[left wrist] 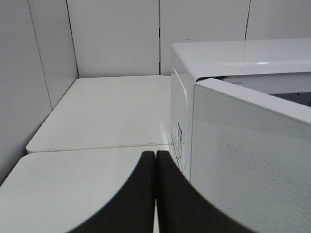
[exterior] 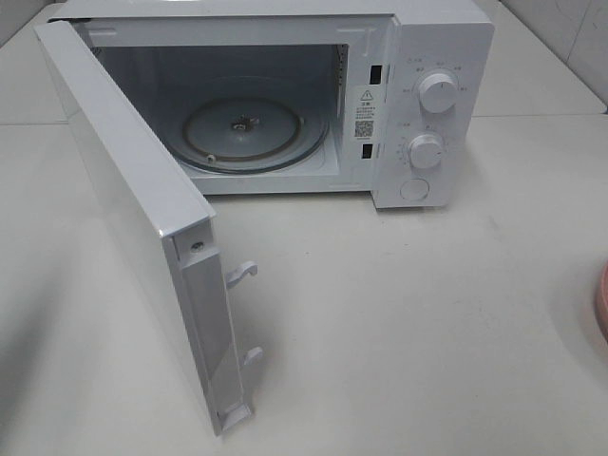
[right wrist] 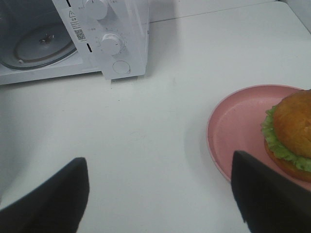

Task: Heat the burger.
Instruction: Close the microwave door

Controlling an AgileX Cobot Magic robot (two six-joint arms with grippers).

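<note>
The burger (right wrist: pixel 292 134), with a golden-brown bun and green lettuce, sits on a round pink plate (right wrist: pixel 233 131) in the right wrist view. My right gripper (right wrist: pixel 160 194) is open and empty above the table, short of the plate. The plate's rim (exterior: pixel 602 302) just shows at the right edge of the high view; the burger is out of that view. The white microwave (exterior: pixel 418 104) stands at the back with its door (exterior: pixel 133 218) swung wide open and its glass turntable (exterior: pixel 242 133) bare. My left gripper (left wrist: pixel 155 194) is shut and empty beside the microwave's outer side (left wrist: pixel 182 121).
The open door juts forward over the left half of the table. Two knobs (exterior: pixel 437 92) and a button are on the microwave's right panel. White tiled walls stand behind and to the left.
</note>
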